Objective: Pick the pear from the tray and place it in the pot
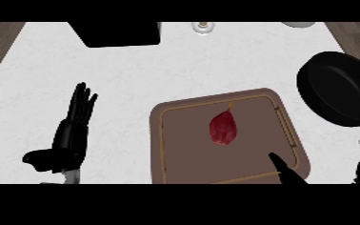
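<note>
- At the lower right corner of the tray, only a fingertip or two of the right hand is showing, dark and pointed up toward the fruit; whether its fingers are spreading or curling cannot be told, since the rest of the hand is lying below the view's edge.
- Nothing is being held by it: the tips are sitting well apart from the pear, with bare tray surface between them.
- Over on the white counter, the left hand is resting open near the view's left side, fingers straight, close together and pointing up, thumb sticking out sideways, touching no object.
- Lying near the middle of the brown tray is the red pear, stem pointing away from the robot, untouched. So the pick is not yet done, and the carrying and placing are both still ahead, by my reading.
- Beyond the tray's right side, the black pot is sitting at the view's right edge, partly cut off, just beside the tray's far right corner.
- The tray's raised rim is running all round the pear, so a lift would need to be clearing that lip before heading right.
- Open counter is lying between tray and pot, and wide bare counter beyond the tray toward the black box and small bottle.
</note>
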`<action>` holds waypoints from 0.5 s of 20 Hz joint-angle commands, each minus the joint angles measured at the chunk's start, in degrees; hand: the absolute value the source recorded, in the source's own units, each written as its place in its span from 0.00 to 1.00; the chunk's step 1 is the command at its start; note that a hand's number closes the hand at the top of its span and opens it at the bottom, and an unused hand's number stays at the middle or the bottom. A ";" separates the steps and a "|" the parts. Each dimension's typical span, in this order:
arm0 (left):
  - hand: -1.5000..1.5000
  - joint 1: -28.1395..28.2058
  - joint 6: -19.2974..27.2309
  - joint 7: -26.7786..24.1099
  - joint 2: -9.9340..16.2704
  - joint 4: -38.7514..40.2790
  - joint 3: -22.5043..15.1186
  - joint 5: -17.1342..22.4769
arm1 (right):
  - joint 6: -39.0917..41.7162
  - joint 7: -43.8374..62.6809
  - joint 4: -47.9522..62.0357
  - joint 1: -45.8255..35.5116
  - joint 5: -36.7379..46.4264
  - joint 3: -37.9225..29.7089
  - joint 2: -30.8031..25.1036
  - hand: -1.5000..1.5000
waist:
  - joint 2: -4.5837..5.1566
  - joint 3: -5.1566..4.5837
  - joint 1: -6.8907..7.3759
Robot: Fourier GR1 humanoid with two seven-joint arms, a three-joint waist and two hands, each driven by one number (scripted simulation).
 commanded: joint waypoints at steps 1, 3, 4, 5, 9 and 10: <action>0.50 -3.16 -0.03 2.14 0.72 -0.56 0.12 -0.51 | 3.39 8.50 -1.37 10.03 10.34 6.82 -0.24 0.00 | 0.92 -0.13 1.84; 0.50 -1.58 -0.64 1.12 -0.01 -1.76 -1.23 -0.50 | 5.66 12.47 0.61 13.56 14.88 10.24 0.59 0.00 | 1.08 -0.17 2.90; 0.50 -3.60 0.14 2.55 -0.71 -0.65 -1.76 -1.10 | 8.31 15.95 1.04 12.19 17.01 10.88 0.26 0.00 | 1.51 -0.18 3.25; 0.50 -2.59 -0.02 1.51 -0.15 -0.77 -1.32 -1.26 | 9.68 19.36 -1.46 14.60 19.54 11.64 0.40 0.00 | 1.46 -0.30 3.41; 0.50 -0.94 -0.81 0.81 -0.33 -1.39 -1.71 -1.10 | 16.35 34.92 -8.04 14.11 30.57 15.23 1.12 0.00 | 1.13 -0.06 4.30; 0.50 -0.57 -0.30 0.15 -1.27 -0.97 -3.24 -2.37 | 18.66 38.64 -8.04 12.22 31.86 16.78 1.13 0.00 | 1.16 -0.02 4.40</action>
